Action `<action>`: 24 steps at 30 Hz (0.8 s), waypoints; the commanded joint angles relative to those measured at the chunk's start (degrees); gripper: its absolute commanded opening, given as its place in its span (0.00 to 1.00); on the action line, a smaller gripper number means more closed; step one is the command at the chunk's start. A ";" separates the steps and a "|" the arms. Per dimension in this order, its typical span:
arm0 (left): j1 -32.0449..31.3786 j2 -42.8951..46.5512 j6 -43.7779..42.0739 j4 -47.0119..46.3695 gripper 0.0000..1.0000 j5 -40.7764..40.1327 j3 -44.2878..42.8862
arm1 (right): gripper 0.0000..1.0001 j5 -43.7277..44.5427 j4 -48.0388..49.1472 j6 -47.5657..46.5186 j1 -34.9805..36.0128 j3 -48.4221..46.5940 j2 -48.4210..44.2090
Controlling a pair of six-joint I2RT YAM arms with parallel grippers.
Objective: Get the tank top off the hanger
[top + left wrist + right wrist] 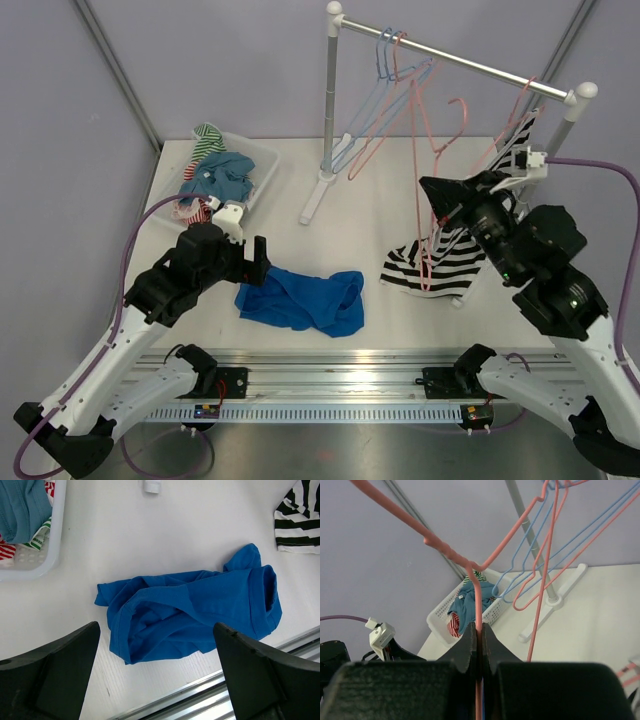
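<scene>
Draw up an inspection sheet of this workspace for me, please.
Surface: white table, no spills seen.
Job's things: striped tank top off the held pink hanger, its lower part lying on the table.
Clutter: blue garment crumpled near the front edge; bin of clothes back left; rack with spare hangers.
Grippers: left gripper open above the blue garment; right gripper shut on the pink hanger.
Cables: purple cable along each arm, no snag seen.
Surroundings: plain walls, nothing else seen.
</scene>
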State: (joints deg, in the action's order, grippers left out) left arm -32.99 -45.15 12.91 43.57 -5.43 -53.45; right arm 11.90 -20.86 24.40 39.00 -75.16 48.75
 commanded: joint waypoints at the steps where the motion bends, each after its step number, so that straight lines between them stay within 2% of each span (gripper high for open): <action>1: 0.12 0.58 -0.08 -2.53 0.99 -1.77 0.54 | 0.00 7.34 -4.00 -1.46 0.28 0.71 -3.22; 7: 0.12 0.15 0.01 -2.44 0.99 -1.77 0.37 | 0.00 14.63 -4.89 -3.31 0.20 0.63 -0.69; 15: 0.12 0.85 0.36 -2.44 0.99 -2.65 0.89 | 0.00 22.98 2.31 -9.28 -0.33 -7.63 15.13; 24: 0.12 0.94 0.54 -2.61 0.99 -3.80 0.89 | 0.00 16.67 5.13 -8.41 -8.85 -18.53 26.65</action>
State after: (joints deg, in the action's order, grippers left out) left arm -32.99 -45.06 13.34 43.59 -8.16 -52.84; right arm 29.43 -21.23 16.23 32.42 -88.29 74.41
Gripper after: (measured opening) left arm 0.988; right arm 0.033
